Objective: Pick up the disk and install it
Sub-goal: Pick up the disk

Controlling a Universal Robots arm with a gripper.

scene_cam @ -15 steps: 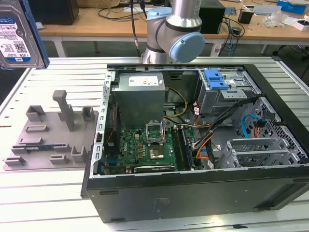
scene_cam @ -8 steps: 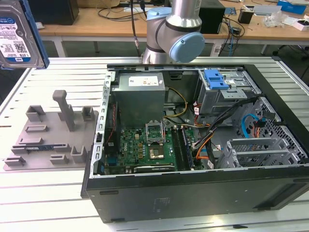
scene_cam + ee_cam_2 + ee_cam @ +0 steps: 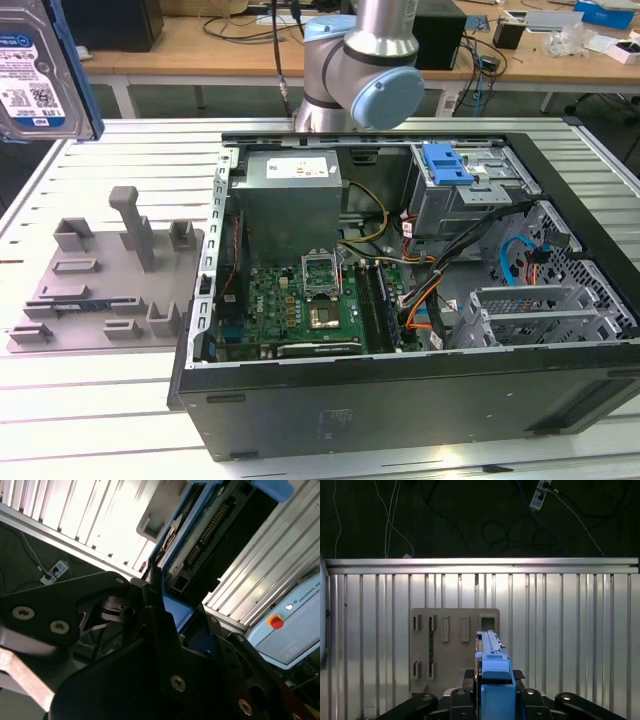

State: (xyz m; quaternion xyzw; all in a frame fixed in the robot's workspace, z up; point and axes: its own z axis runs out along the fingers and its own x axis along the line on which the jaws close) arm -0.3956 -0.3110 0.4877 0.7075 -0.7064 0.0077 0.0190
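The ribbed aluminium desk (image 3: 110, 140) shows bare strips around the grey fixture plate (image 3: 100, 290). The open computer case (image 3: 400, 400) sits just beside the plate on the exterior view's right. The disk (image 3: 35, 70) hangs above the desk, well apart from the case. In the first wrist view the pincer (image 3: 495, 696) clamps it on edge.

The ribbed metal bench (image 3: 100, 430) carries an open black computer case (image 3: 400, 410) and, beside it, what looks like a grey moulded fixture plate (image 3: 110, 300).
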